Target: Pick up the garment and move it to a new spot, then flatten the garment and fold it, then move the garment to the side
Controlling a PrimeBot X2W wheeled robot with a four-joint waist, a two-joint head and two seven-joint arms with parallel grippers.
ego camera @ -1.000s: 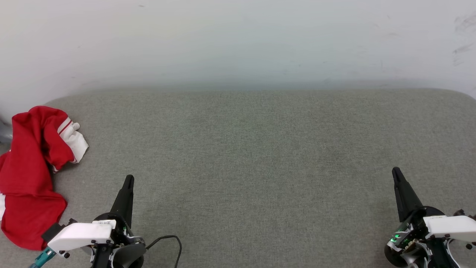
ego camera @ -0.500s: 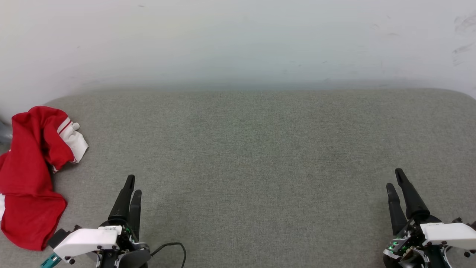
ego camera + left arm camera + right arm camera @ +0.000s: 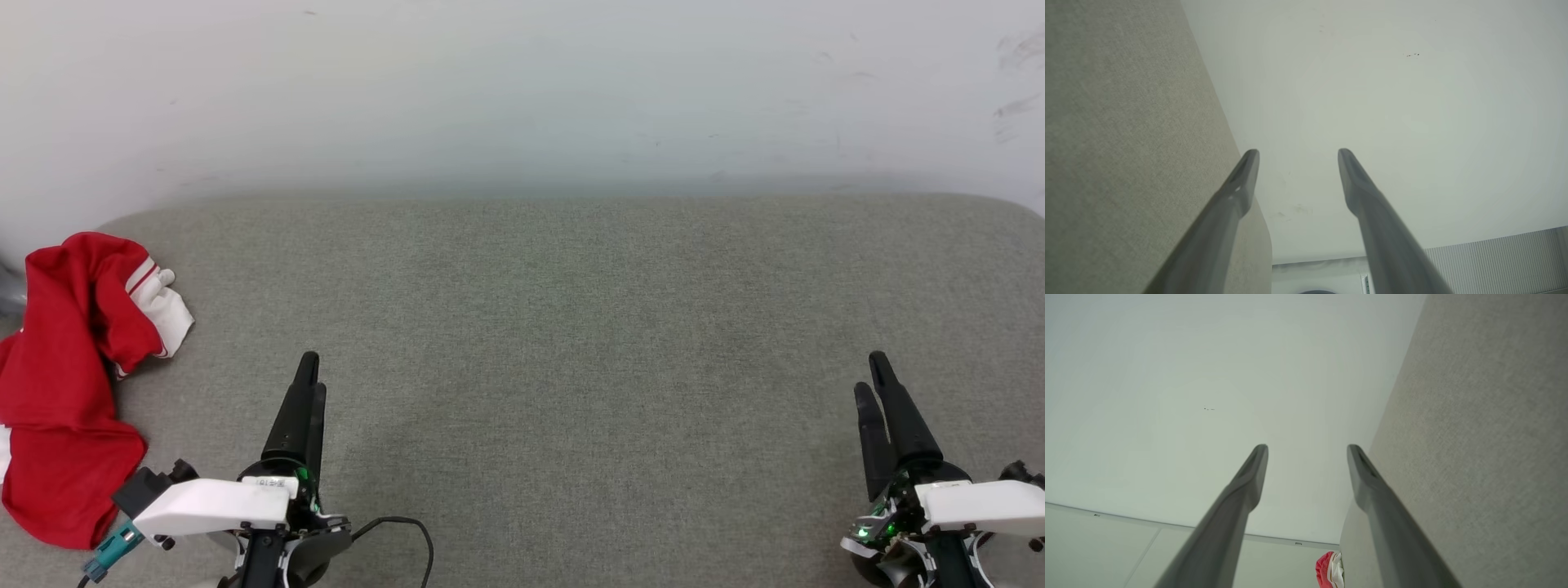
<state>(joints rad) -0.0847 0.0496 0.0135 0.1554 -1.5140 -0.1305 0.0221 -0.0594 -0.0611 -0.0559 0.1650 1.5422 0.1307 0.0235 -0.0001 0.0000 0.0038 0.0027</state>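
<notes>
The garment (image 3: 61,384) is a crumpled red shirt with a white, red-striped sleeve, heaped at the far left edge of the grey padded table (image 3: 571,327). A small red and white bit of the garment (image 3: 1329,569) also peeks in at the bottom of the right wrist view. My left gripper (image 3: 310,371) hovers at the lower left, right of the heap and apart from it, open and empty. At the lower right, my right gripper (image 3: 870,371) is open and empty too. In the wrist views the left gripper (image 3: 1298,152) and the right gripper (image 3: 1307,448) show wide gaps between their fingers.
A pale wall (image 3: 522,90) rises behind the table's far edge. A black cable (image 3: 404,531) loops from the left wrist over the table's near part. The table's rounded corners fall off at the far left and far right.
Both grippers have gone from shut to open. The left gripper has moved a little forward and right; the right gripper has edged slightly forward. The garment has not moved.
</notes>
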